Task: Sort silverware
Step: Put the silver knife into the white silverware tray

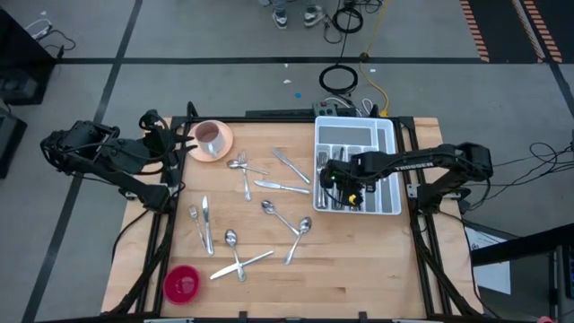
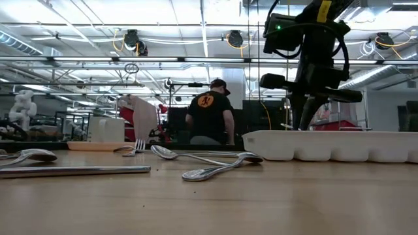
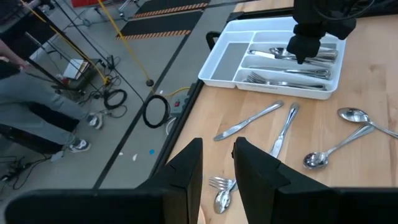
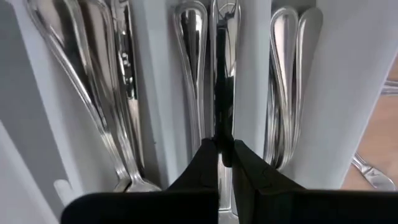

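Observation:
Several loose pieces of silverware lie flat on the wooden table: knives [image 1: 281, 186], spoons [image 1: 278, 213] and a fork [image 1: 193, 215]. More pieces lie in the white tray [image 1: 387, 135] at the far right. My right gripper [image 4: 224, 163] is low over the tray's near end [image 1: 345, 193], shut on a slim silver piece [image 4: 222, 81]; what kind of piece it is I cannot tell. My left gripper [image 3: 217, 168] waits high at the table's left edge, open, with nothing between its fingers. My right gripper pinches the slim silver piece between its two fingertips [image 4: 205, 163], at one end of the piece [image 4: 222, 134]. The fingers come from above, pointing steeply down. The piece runs on ahead of them along the tray's middle compartment. Whether its far end rests there I cannot tell.
A pink cup on its saucer [image 1: 211, 137] stands at the far left, close to my left gripper. A red bowl [image 1: 182, 283] sits at the near left corner. A person [image 2: 209, 114] stands in the room beyond the table.

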